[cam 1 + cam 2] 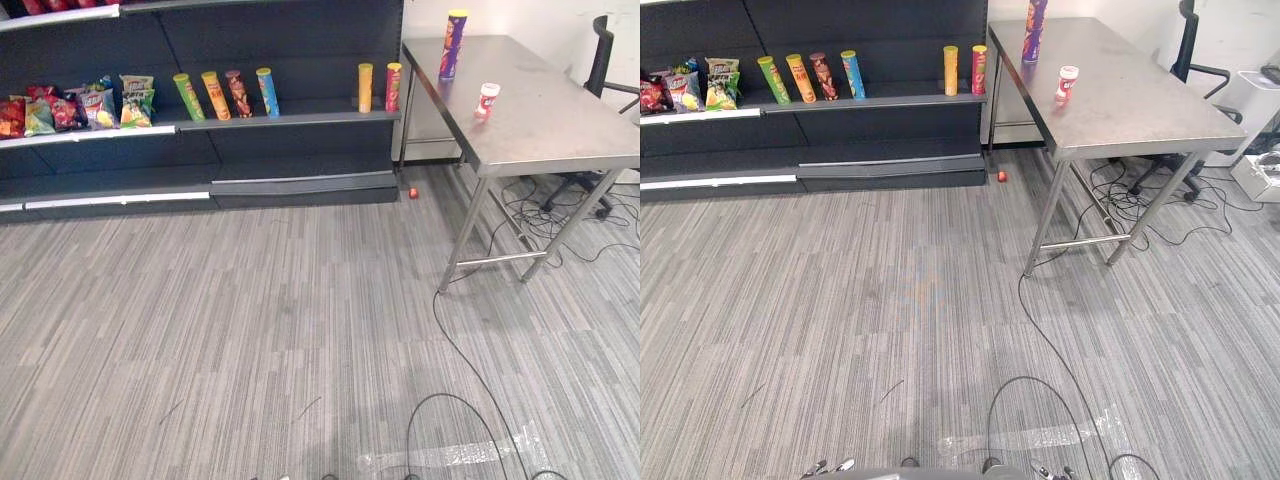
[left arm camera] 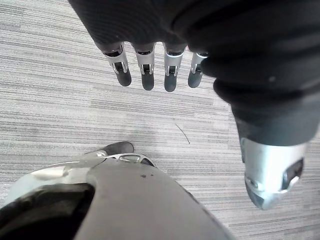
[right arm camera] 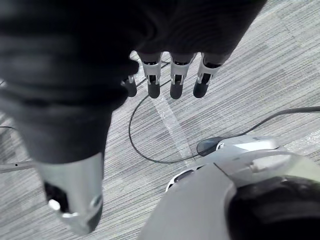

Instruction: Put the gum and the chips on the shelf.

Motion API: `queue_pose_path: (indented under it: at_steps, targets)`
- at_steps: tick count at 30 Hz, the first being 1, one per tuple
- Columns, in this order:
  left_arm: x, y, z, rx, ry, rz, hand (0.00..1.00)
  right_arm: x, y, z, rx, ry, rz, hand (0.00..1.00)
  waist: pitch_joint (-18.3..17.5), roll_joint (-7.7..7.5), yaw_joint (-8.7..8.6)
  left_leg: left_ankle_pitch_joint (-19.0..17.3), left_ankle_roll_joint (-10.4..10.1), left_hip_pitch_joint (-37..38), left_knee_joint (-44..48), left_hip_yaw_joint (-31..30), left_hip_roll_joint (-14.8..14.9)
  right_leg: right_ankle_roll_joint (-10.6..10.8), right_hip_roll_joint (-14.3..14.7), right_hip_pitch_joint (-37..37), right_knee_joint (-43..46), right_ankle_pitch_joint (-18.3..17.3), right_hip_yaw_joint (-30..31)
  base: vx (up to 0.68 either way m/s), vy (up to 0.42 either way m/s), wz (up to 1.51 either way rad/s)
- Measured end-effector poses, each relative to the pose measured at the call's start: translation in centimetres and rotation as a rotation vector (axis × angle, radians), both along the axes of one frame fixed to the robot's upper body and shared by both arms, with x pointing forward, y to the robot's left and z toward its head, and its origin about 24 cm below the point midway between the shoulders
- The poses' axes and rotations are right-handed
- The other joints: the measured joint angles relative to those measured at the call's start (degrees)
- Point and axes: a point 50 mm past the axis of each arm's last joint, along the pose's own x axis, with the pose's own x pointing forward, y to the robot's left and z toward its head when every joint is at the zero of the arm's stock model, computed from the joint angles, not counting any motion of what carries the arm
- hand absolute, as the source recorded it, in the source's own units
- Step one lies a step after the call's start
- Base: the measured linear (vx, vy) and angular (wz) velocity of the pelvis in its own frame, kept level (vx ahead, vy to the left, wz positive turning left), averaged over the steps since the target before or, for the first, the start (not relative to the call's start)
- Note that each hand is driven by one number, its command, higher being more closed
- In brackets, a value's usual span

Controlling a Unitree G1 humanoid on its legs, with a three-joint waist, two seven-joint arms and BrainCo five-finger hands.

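Beside the robot's left flank, the left hand (image 2: pixel 146 60) was seen hanging over grey striped carpet (image 1: pixel 250 330), its fingers (image 2: pixel 147 75) straight, slightly spread and empty; far ahead at the left, colourful snack bags (image 1: pixel 80 105) were laid on the dark metal shelf (image 1: pixel 290 120), followed by four leaning chip tubes (image 1: pixel 225 94), an open gap, then a yellow tube (image 1: pixel 365 87) and a red tube (image 1: pixel 393 86) standing upright; a small red object (image 1: pixel 413 192) was noted on the floor below. Further right, on the stainless-steel table (image 1: pixel 560 130), the tall purple chips can (image 1: pixel 453 44) stood upright near the far end and the small white-and-red gum tub (image 1: pixel 487 100) nearer, well apart from both hands; the right hand (image 3: pixel 172 67) hung likewise with straight, unloaded fingers (image 3: pixel 175 82). The step in hand was judged to be the approach; the table's long side would best be faced squarely so both items were brought within reach; the tall can would probably be best wrapped around mid-body to prevent toppling, the tub pinched, and the open gap used for placing.
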Motion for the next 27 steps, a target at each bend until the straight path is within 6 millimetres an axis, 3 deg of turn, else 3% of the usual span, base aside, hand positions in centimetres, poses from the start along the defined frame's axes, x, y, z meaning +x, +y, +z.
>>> queue_pose_path:
  at_steps: [4, 17, 27]
  targets:
    - [0.12, -0.07, 0.01, -0.001, -0.004, -0.001, 0.00, 1.05, -0.08, 0.13, -0.004, -0.028, 0.003, 0.00, 0.6, 0.21, -0.05, -0.1, -0.4, 0.5, 0.0, 0.3, 0.2, 0.0, 0.2, 0.6, -0.4, 0.0, -0.1, 0.00, -0.009, -0.01]
    - [0.13, -0.11, 0.02, -0.002, -0.010, -0.006, 0.00, 0.75, -0.04, 0.10, 0.021, -0.037, -0.029, 0.00, 1.2, -0.20, -0.05, -0.8, -1.1, 1.3, -0.1, 1.9, 0.4, 1.1, 0.1, 1.4, -1.8, 0.2, 0.0, -0.04, -0.002, -0.04]
    - [0.08, -0.08, -0.05, -0.015, 0.000, -0.014, 0.00, 0.94, 0.02, 0.11, 0.022, -0.040, -0.021, 0.00, 1.2, 0.06, -0.04, -1.1, -1.0, 1.5, -0.1, 3.1, 0.4, 0.4, 0.3, 1.5, -2.1, 0.7, 0.5, 0.07, -0.010, -0.05]
